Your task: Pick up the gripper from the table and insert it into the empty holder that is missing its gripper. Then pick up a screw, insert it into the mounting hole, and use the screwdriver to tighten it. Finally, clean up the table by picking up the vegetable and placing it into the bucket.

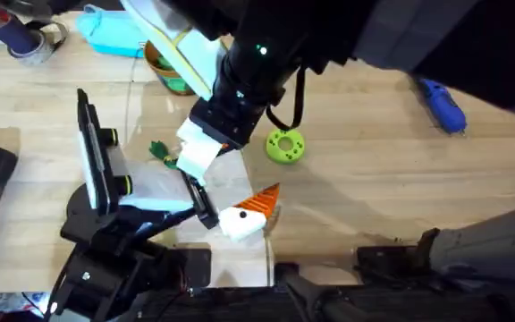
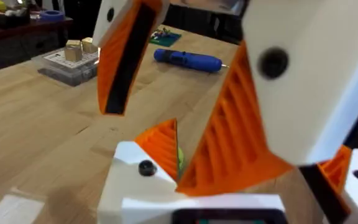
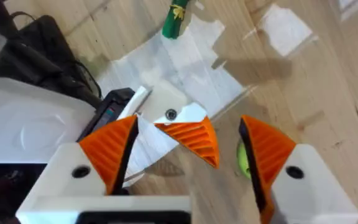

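The gripper [image 3: 188,138], a white block with an orange ribbed pad, lies at the end of the black holder bar [image 3: 114,104]; both also show from overhead, the gripper [image 1: 242,221] and the holder [image 1: 201,204]. My right gripper [image 3: 188,121] hangs open above, its fingers either side of the block without pinching it. In the left wrist view, my left gripper [image 2: 247,155] is open, and one right finger [image 2: 260,93] hangs between its fingers. The dark-green vegetable [image 1: 159,150] lies left of the right gripper [image 1: 202,154]. The blue screwdriver [image 1: 443,103] rests far right. The tan bucket [image 1: 170,76] stands at the back.
A lime-green disc [image 1: 285,146] with holes lies right of the holder. A light-blue pouch [image 1: 114,36] and a tape roll [image 1: 38,40] sit at the back left. Bright patches of light fall on the wood under the holder. A small parts box [image 2: 70,62] stands beyond.
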`<state>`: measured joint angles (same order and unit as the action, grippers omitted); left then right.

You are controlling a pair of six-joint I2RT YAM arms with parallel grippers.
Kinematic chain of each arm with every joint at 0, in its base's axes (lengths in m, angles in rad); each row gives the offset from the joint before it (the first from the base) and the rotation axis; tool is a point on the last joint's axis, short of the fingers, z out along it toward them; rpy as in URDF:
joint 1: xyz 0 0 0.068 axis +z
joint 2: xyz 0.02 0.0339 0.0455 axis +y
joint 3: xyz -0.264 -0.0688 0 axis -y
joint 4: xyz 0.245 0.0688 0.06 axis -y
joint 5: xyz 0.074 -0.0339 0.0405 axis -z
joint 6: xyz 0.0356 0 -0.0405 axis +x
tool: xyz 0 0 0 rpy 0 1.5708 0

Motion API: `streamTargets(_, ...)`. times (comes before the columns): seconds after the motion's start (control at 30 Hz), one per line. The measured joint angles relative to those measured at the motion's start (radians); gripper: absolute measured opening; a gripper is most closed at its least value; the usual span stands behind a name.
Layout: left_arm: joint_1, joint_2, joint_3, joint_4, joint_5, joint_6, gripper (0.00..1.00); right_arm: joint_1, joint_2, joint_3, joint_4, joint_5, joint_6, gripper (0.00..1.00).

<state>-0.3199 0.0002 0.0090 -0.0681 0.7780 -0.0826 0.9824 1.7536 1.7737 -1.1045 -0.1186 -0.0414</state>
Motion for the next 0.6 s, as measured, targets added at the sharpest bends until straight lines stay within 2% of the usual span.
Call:
streamTargets(0.23,0.000,0.000,0.000,0.000,0.001,0.001,0.991,-0.034,-0.005,0.000,-0.003,-0.012,0.000,0.996)
streamTargets(0.6,0.000,0.000,0.000,0.000,0.004,0.001,0.991,-0.203,-0.109,0.002,-0.013,-0.017,0.000,0.996)
